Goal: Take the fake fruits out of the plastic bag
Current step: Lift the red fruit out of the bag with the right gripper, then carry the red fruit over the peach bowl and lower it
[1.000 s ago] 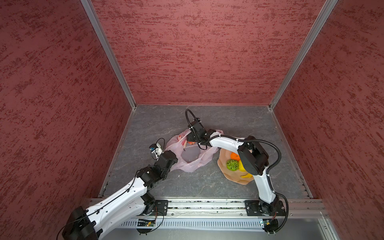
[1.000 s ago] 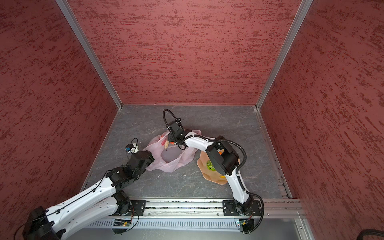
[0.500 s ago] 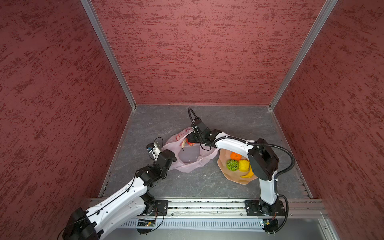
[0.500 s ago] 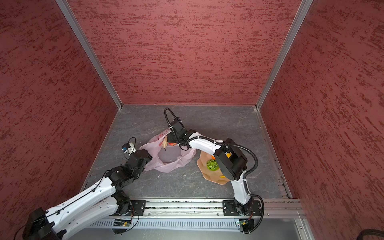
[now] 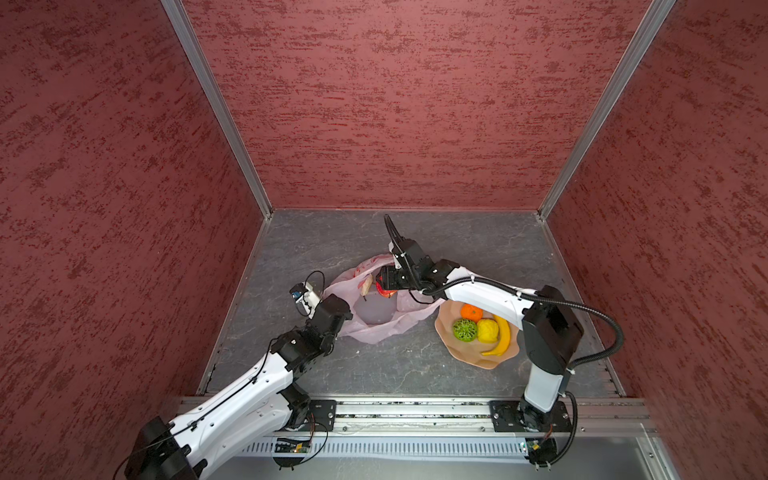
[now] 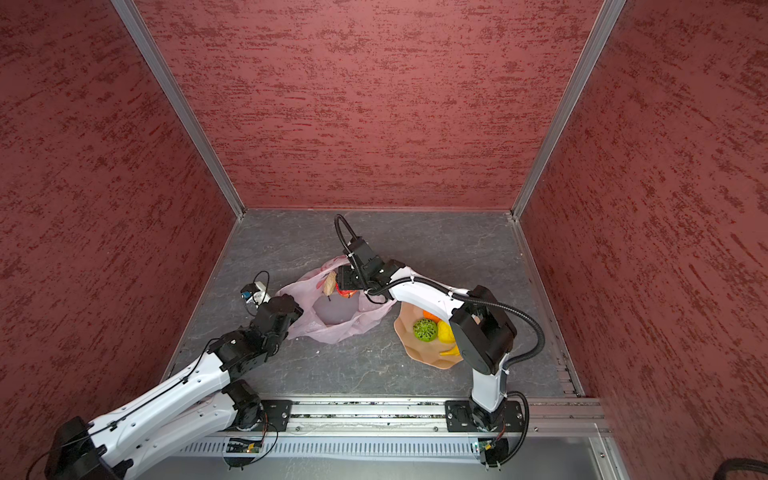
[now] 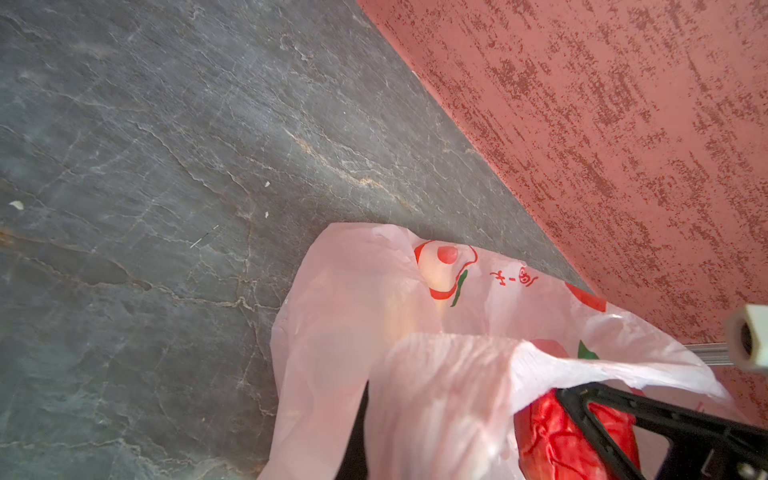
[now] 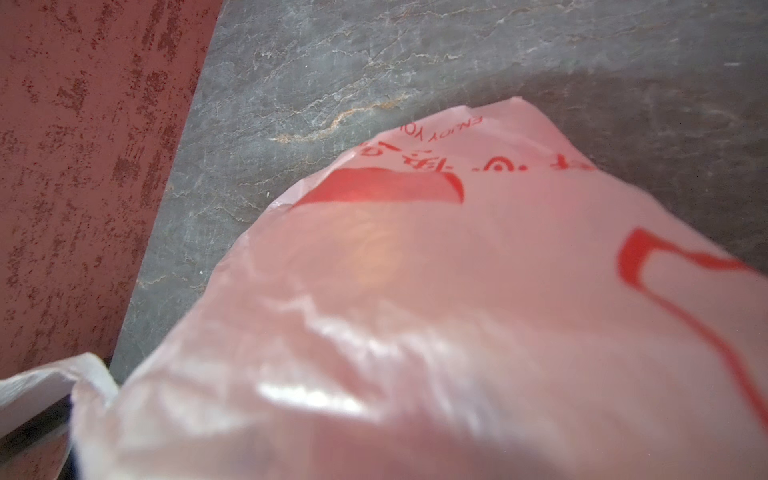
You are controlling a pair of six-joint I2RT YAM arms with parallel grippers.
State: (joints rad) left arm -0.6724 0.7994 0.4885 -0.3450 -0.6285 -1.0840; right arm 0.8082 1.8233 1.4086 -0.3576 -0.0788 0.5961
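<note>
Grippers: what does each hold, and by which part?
Right gripper grips the red ball across its sides, at the mouth of the plastic bag. Left gripper, shut, seems to pinch the bag's rim nearest its arm.

Pale-pink bag [image 5: 374,328] shows red print; ball [image 5: 386,289] is red, dish [image 5: 465,353] tan, floor [image 5: 478,249] veined grey, walls [image 5: 395,104] mottled maroon.

Dish [image 5: 468,355] just right of bag [image 5: 374,330]

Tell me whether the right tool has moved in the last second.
Yes, slightly: in both top views the right tool, gripping the red ball, has risen.
</note>
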